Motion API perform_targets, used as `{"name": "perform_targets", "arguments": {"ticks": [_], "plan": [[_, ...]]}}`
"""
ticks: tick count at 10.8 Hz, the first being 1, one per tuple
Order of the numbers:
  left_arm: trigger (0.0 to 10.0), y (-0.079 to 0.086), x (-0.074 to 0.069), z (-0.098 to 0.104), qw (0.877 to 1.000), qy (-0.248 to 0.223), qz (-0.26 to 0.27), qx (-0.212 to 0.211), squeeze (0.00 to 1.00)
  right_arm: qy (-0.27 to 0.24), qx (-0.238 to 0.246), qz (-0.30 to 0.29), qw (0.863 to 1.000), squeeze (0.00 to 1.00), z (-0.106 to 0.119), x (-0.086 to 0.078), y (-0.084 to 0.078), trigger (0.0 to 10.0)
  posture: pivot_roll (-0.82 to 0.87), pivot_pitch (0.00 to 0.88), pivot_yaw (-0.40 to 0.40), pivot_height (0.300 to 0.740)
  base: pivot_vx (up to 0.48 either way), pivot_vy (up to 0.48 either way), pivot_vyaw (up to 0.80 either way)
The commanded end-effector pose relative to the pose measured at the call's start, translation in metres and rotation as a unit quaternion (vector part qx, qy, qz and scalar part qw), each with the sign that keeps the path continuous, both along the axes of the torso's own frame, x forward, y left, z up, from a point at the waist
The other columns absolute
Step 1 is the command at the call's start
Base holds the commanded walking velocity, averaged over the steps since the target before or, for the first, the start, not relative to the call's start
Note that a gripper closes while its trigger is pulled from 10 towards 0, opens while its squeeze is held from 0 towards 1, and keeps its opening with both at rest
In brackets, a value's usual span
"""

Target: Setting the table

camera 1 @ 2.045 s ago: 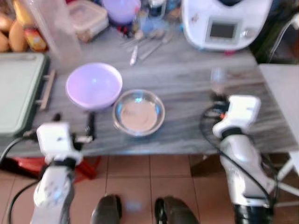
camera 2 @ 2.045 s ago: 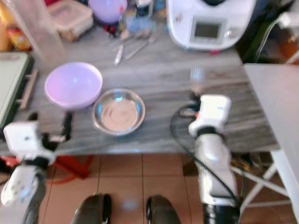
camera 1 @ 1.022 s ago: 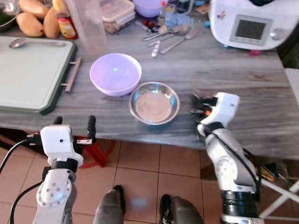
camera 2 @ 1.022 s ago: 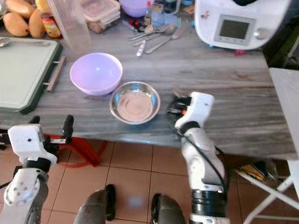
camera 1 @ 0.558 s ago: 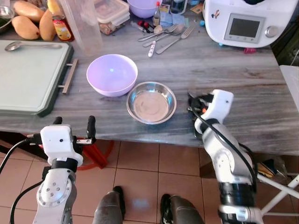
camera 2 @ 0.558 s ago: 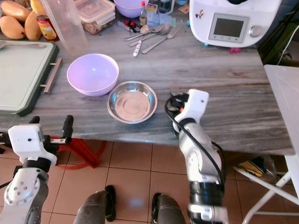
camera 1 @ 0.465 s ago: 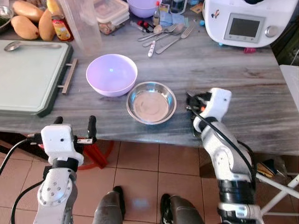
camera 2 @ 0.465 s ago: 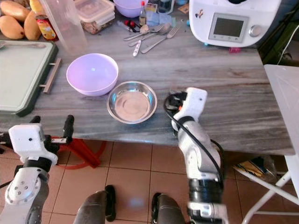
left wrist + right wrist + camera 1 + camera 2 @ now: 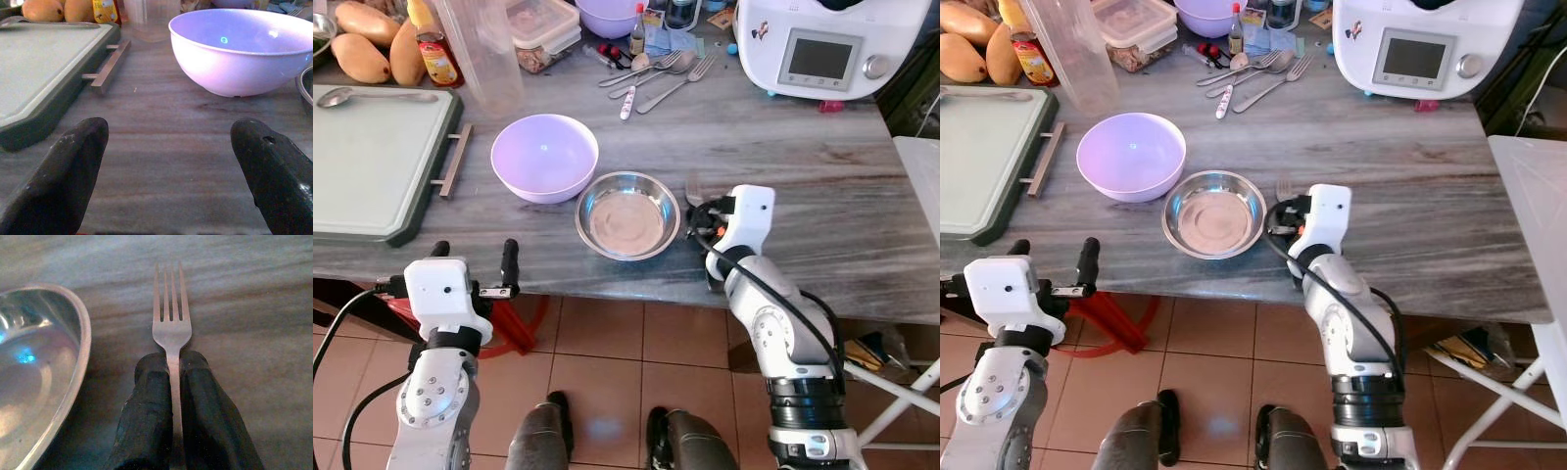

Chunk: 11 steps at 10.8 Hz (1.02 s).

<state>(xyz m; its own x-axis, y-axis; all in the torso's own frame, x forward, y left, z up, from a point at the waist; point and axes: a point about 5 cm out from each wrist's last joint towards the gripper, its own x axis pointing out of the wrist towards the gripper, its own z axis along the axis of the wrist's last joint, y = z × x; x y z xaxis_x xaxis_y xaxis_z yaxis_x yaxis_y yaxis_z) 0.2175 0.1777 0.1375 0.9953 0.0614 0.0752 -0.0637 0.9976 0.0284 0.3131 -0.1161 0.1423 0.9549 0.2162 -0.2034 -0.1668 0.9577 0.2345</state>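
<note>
Fork in R end effector, low over bench by steel bowl.
L end effector (image 9: 168, 166) open at near bench (image 9: 862, 225) edge; R end effector (image 9: 173, 367) clamps fork (image 9: 171, 325), tines fwd, just right of steel bowl (image 9: 627, 214); purple bowl (image 9: 544, 157) behind it, cutlery (image 9: 651, 76) at far edge.

Silver arms, white wrists, black cables

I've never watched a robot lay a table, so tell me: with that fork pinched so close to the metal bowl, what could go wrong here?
The right claw grips the fork by its thin handle only, so it might twist or slip on release. The steel bowl sits just beside it; a sideways nudge could knock it toward the purple bowl.
</note>
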Motion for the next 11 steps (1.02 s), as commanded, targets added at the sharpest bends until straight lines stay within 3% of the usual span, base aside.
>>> {"name": "perform_targets", "arguments": {"ticks": [1,11], "plan": [[10.0,0.0000,-0.0009,-0.0045,1.000,0.012,0.001,0.001,0.00,0.076,-0.022,0.003,0.997,0.00,-0.0290,-0.0093,0.0006,10.0,0.00,0.254,-0.044,0.740,0.000,0.000,0.00],[10.0,-0.0029,0.0016,-0.0041,1.000,0.010,-0.002,-0.001,0.00,0.088,-0.038,-0.015,0.995,0.00,-0.0355,-0.0061,-0.0024,10.0,0.01,0.252,-0.047,0.740,0.000,0.000,0.00]]}}
